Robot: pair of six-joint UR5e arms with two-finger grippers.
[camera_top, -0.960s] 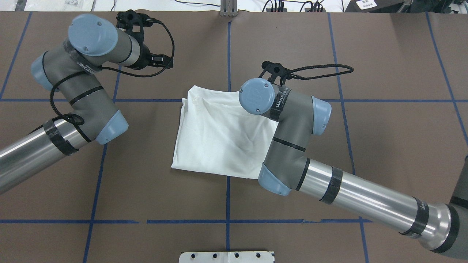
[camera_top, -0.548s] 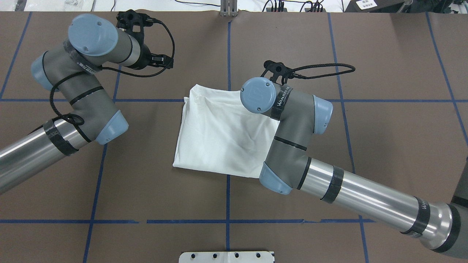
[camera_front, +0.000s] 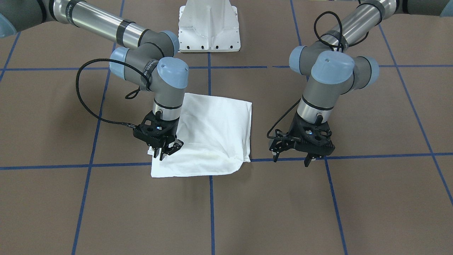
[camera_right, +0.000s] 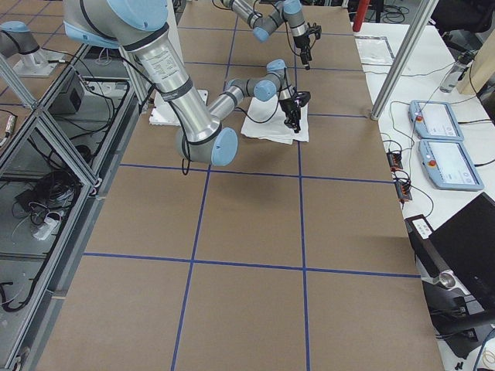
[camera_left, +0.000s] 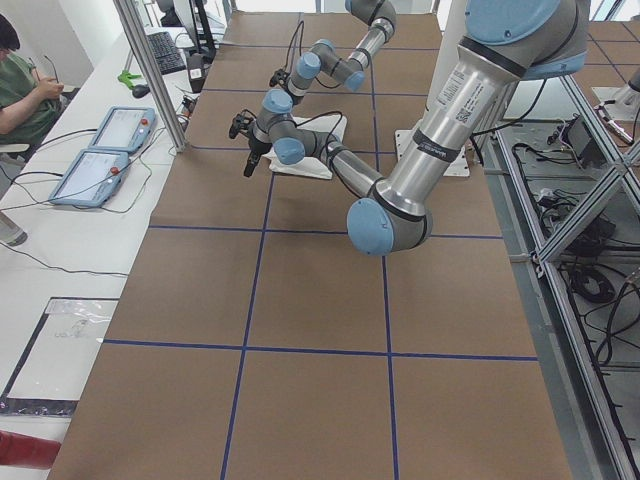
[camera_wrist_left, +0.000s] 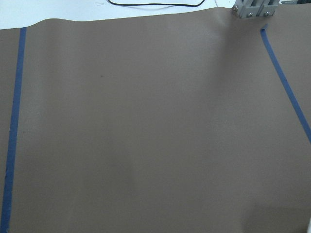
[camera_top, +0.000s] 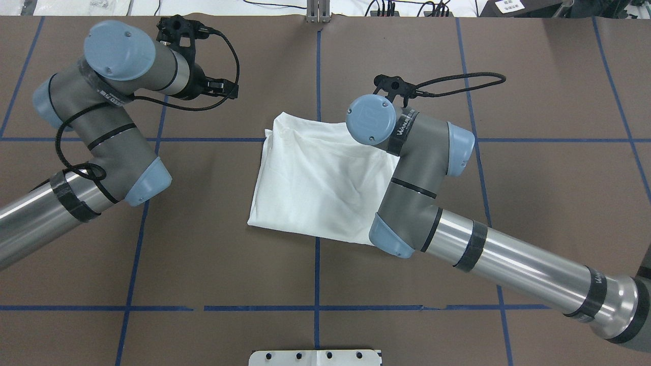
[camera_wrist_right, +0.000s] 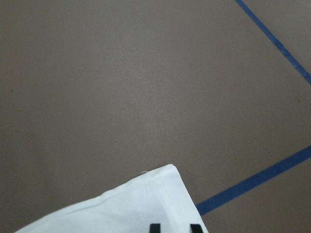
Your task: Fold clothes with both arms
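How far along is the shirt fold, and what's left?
Done: the white cotton shirt lies folded into a compact rectangle on the brown table. In hand: the right tool sits at one corner, grip unclear; the left tool hangs open over bare table, apart from it. Left: perhaps a last fold or tidy-up, then release.

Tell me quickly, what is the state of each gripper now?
Left gripper: open, holding nothing.
Right gripper: opening, letting go of the T-shirt.

Just a brown table [camera_front: 53, 212] gridded with blue tape [camera_front: 211, 209], a white pedestal [camera_front: 209, 28], and two tablets [camera_right: 437, 120] [camera_right: 450, 164] off to the side.
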